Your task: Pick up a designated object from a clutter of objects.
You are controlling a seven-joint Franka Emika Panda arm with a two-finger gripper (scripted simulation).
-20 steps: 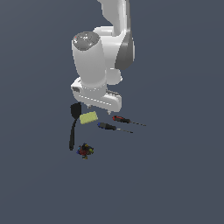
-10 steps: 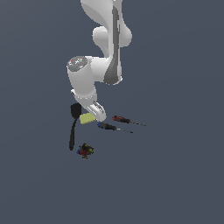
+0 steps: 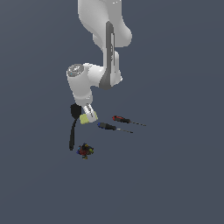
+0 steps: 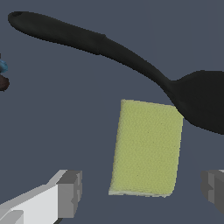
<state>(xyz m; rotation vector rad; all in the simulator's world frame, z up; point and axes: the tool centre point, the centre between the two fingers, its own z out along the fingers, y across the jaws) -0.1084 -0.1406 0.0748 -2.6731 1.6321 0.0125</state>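
Yellow-green block point(image 4: 147, 148) lies flat on the dark floor; pale, sponge-like grain on its top face, rectangular outline. In the exterior view the block point(image 3: 88, 118) sits directly beneath the arm's hand, partly covered by it.

Gripper point(image 4: 141, 192): fingers spread wide, one grey pad point(image 4: 70, 192) on one side of the block, the other pad at the opposite side of the picture. Block lies in the gap between them, with clear floor showing on both sides. No contact with either pad visible. In the exterior view the gripper point(image 3: 89, 114) is low over the block; whether the fingertips reach the floor cannot be told.

Spatula point(image 4: 131, 65): black, long handle, broad blade. Blade edge is just beside one corner of the block; touching or merely overlapping in the wrist view, cannot tell. In the exterior view the spatula point(image 3: 72, 129) runs from beside the gripper down toward the bottom of the picture, on the exterior view's left of the block.

Blue-handled screwdriver point(image 3: 109, 127): near the block, on the exterior view's right. Red-handled screwdriver point(image 3: 122, 120): beyond it, further right, roughly parallel, apart from it.

Multicoloured lump point(image 3: 85, 150): small, near the spatula's handle end, well apart from the block.
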